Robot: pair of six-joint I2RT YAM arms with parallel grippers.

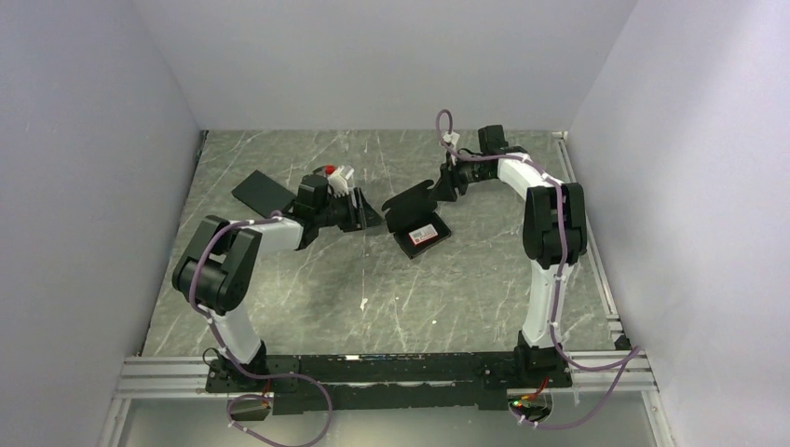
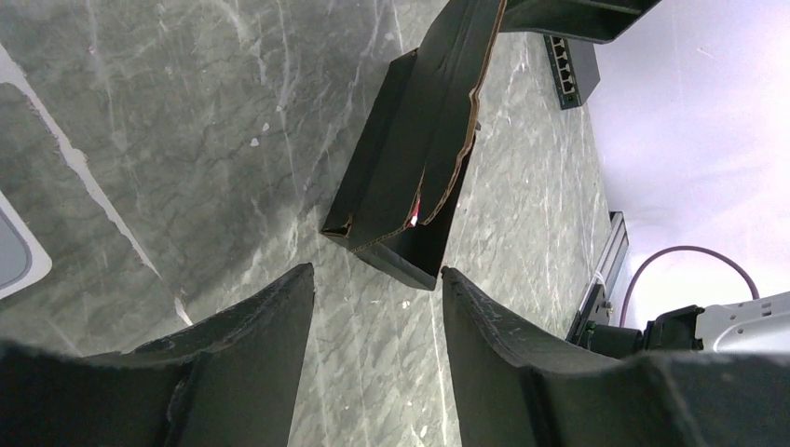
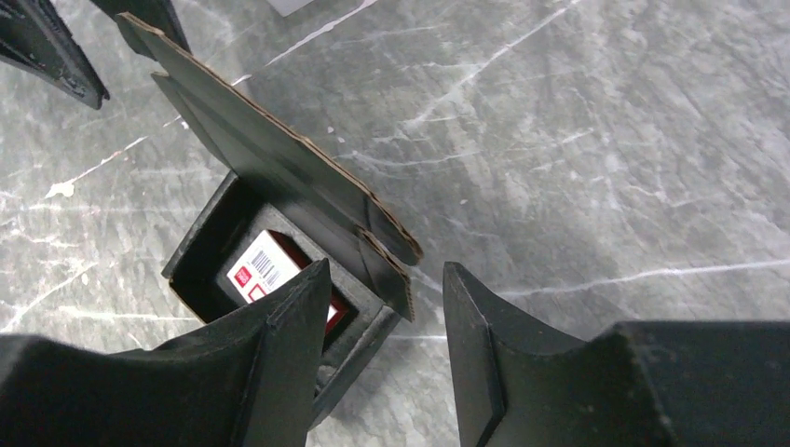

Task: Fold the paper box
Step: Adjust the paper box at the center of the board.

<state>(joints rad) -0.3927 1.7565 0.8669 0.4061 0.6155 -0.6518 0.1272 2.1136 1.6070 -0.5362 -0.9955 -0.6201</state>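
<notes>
You have a grey marbled tabletop (image 1: 447,298), veined and scuffed white, spreading under and all around the left pincer (image 1: 357,212) and the right pincer (image 1: 433,193). Beyond both stands a plain pale back wall (image 1: 382,56). Outside the left pincer rises the left wall (image 1: 84,140), and outside the right one the right wall (image 1: 689,140). By the arm bases, an aluminium rail (image 1: 391,365) edges the tabletop. The light is soft, even and faintly lavender.

The left arm (image 1: 228,265) and right arm (image 1: 550,223) were bent at the elbow and pointed inward toward each other, the left gripper (image 2: 377,275) and right gripper (image 3: 387,270) angled downward, fingers apart.
</notes>
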